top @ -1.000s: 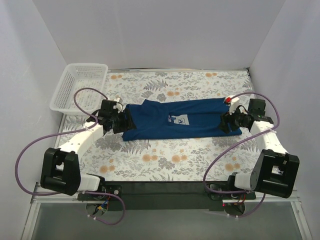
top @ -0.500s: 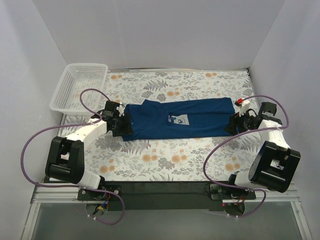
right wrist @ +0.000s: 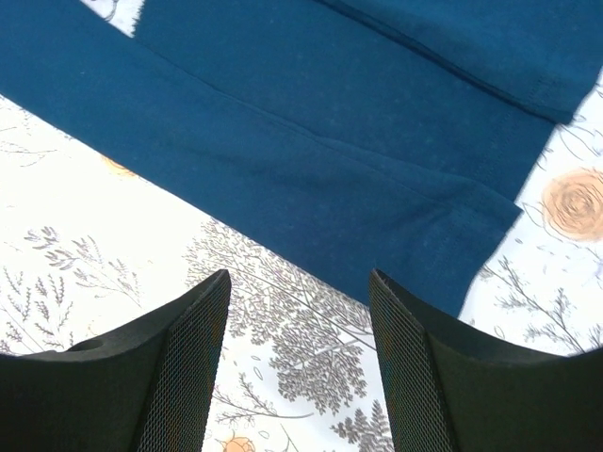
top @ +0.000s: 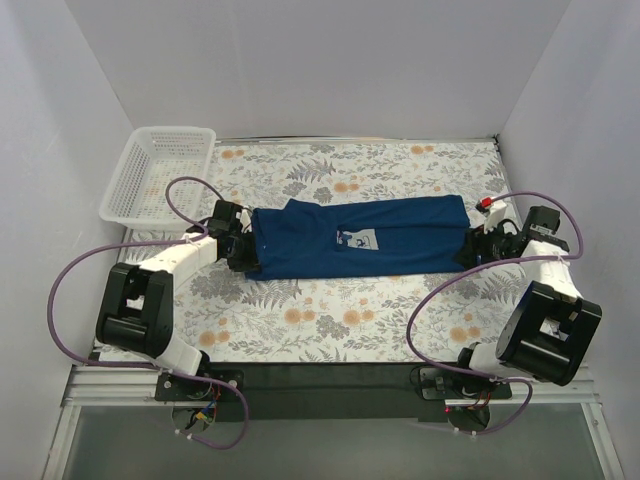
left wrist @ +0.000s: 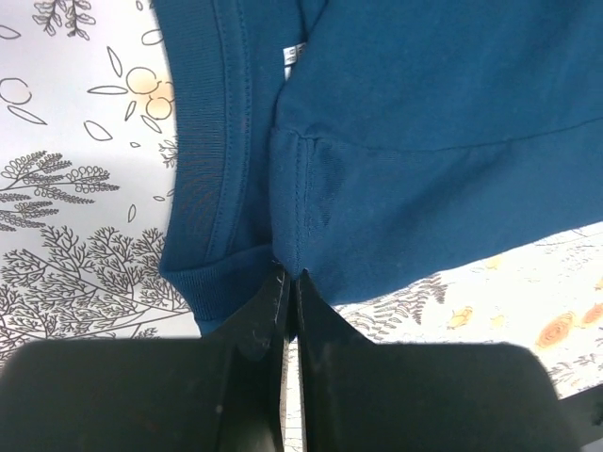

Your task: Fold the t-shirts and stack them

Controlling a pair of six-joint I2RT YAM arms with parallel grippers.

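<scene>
Floral-print table (top: pixel 330 315) w/ a navy-blue fabric t-shirt (top: pixel 400 235) folded into a long band across its middle, white plastic mesh basket (top: pixel 150 175) at far-left corner. Left gripper (left wrist: pixel 290 287) pinched tight on the shirt's left edge. Right gripper (right wrist: pixel 297 372) spread wide, nothing in it, just off the shirt's right end.

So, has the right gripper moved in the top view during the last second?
Yes. The right gripper has moved to the right, toward the right edge of the table. It is now open, just off the end of the t-shirt.
</scene>
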